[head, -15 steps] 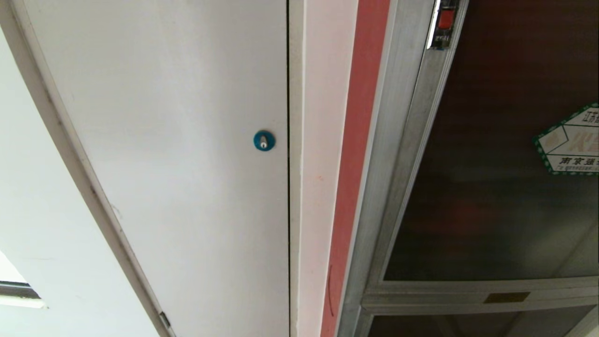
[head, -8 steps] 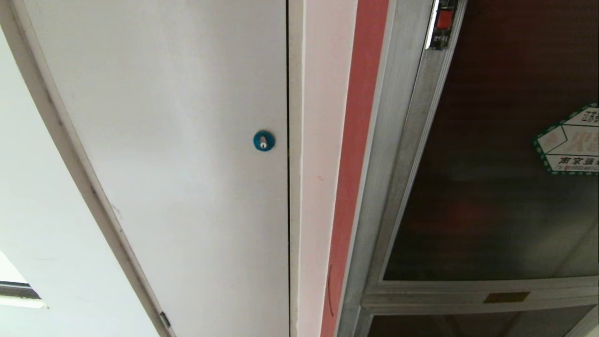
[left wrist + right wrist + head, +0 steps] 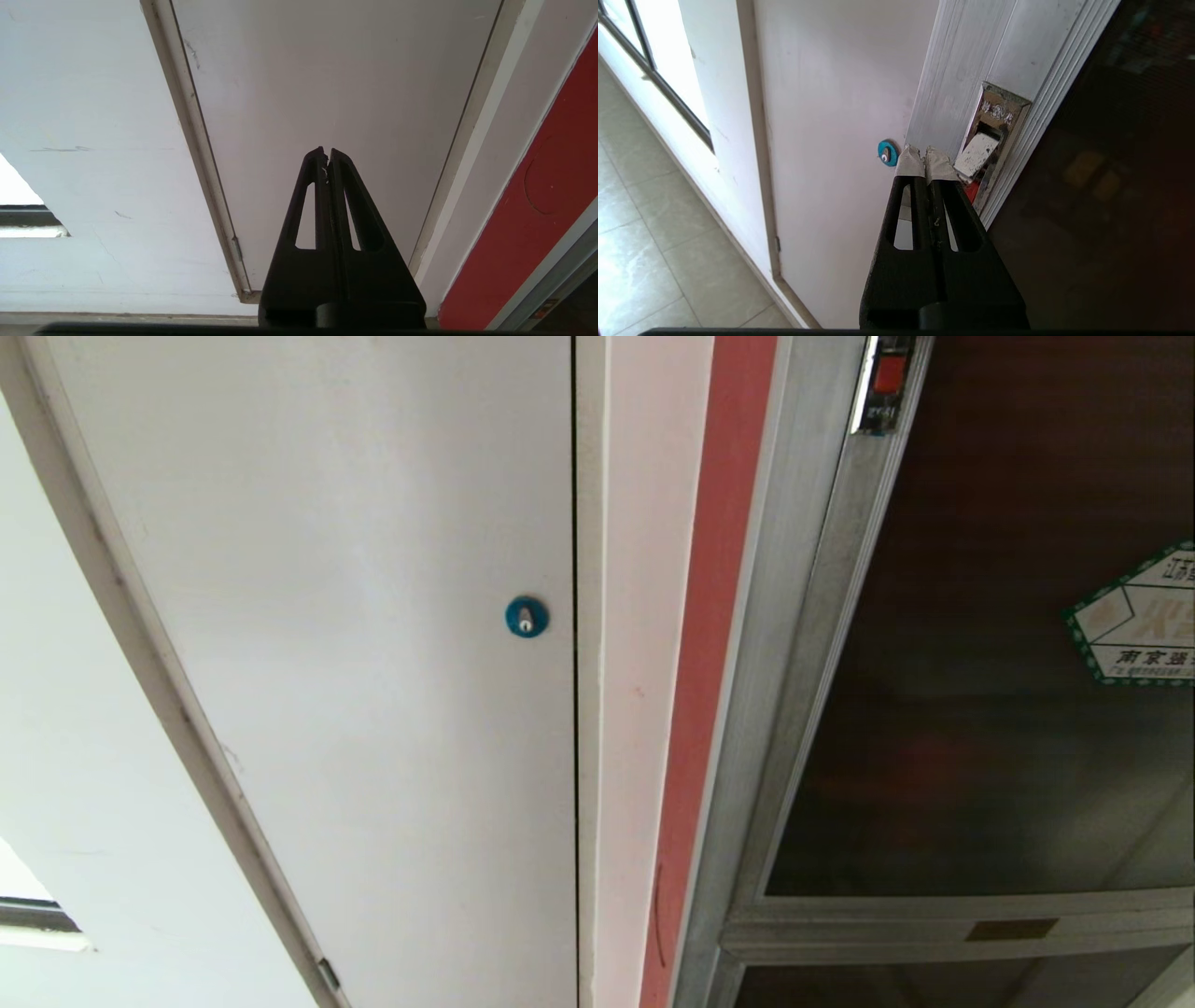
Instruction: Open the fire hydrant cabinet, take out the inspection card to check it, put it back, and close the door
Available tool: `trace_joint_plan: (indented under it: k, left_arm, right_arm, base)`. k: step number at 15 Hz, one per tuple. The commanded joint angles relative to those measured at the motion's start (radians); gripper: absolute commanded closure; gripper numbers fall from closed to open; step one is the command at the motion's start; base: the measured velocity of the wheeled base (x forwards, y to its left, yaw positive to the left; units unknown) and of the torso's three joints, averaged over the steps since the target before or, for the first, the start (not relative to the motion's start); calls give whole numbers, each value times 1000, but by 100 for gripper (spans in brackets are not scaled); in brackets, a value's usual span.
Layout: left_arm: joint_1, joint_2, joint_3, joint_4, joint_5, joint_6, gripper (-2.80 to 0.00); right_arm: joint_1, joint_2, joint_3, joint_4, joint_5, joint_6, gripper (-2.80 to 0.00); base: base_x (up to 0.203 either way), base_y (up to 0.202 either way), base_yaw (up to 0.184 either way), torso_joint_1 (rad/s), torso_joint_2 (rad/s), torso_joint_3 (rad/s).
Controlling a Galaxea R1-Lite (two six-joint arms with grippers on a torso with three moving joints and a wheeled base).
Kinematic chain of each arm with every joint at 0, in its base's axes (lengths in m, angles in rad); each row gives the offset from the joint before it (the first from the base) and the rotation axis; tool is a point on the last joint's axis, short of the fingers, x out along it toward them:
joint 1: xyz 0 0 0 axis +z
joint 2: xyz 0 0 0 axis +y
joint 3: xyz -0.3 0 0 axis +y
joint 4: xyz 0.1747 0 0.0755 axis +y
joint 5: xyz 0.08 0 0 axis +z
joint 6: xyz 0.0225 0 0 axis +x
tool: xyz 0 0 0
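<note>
Head view shows neither arm: a plain white door (image 3: 355, 616) with a small blue round lock (image 3: 527, 616) fills the left and centre of the frame, a red strip (image 3: 709, 663) runs down beside it, and the fire hydrant cabinet (image 3: 794, 663) with its silver frame takes the right side. The door (image 3: 980, 709) of dark tinted glass sits shut in that frame, with a small red latch (image 3: 888, 375) at the top edge of the frame and a green-bordered white sticker (image 3: 1139, 621) at the right edge. Right wrist view shows the right gripper (image 3: 926, 150) with its taped fingertips pressed together, holding nothing, its tips just beside the metal latch recess (image 3: 990, 140) on the aluminium frame, near the centre of the frame. Left wrist view shows the left gripper (image 3: 326, 151) likewise closed and empty, pointing at the white door, well apart from the cabinet. The inspection card is not visible in any view.
</note>
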Motion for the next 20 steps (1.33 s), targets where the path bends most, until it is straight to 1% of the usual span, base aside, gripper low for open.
trace_joint_plan:
  k: [1, 12, 20]
  left_arm:
    - [0, 0, 8, -1, 0, 0, 0]
    - [1, 0, 8, -1, 0, 0, 0]
    - [1, 0, 8, -1, 0, 0, 0]
  right_arm:
    - [-13, 23, -16, 1, 1, -3, 0]
    - [-59, 46, -4, 4, 3, -1, 0]
    - [-62, 54, 19, 12, 3, -6, 0]
  base:
    - [0, 0, 0, 0, 0, 0]
    - [0, 0, 0, 0, 0, 0]
    - [0, 0, 0, 0, 0, 0]
